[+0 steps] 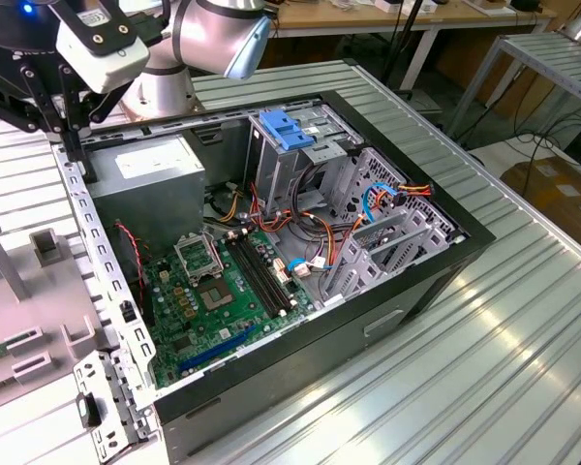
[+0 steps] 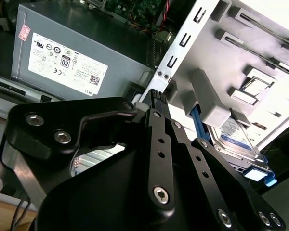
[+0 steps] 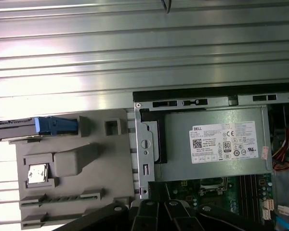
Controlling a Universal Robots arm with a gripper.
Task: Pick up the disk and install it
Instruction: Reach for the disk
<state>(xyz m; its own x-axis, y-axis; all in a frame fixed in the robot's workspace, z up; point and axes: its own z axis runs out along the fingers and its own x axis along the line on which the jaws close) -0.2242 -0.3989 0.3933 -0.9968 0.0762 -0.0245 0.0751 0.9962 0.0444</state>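
**Disk in fixture, tool over rear corner of case**

Nearest in the exterior view lay the ribbed metal surface [image 1: 484, 368], carrying an open computer case [image 1: 271, 387] lying on its side. Inside the case, the motherboard [image 1: 203, 310] sat toward the near wall, with the processor socket [image 1: 211, 294] uncovered. Beyond the board stood the metal drive cage [image 1: 387, 242], with orange and blue cables running around it. A squarish blue latch [image 1: 288, 129] topped the bay at the far side. The grey power supply [image 1: 150, 184] filled the case corner on the exterior view's left.

A grey fixture [image 1: 19, 281] rested on the surface just beside the case, on the exterior view's left. The disk [image 2: 236, 137] sat in this fixture, outside the case. In the second wrist view its labelled face showed, partly hidden behind a grey block of the fixture, with blue carrier rails along its sides. In the first wrist view the blue carrier end [image 3: 55, 126] showed at one edge of the fixture. Whether the disk lay flat or stood on edge could not be told.

The tool [image 1: 70, 136] hung above the case's perforated rear panel, near the power supply and apart from the disk. It was fully closed. The arm [image 1: 213, 29] rose behind the case. Farther back stood workbenches [image 1: 387, 19] and a cardboard box [image 1: 552, 189] on the floor.
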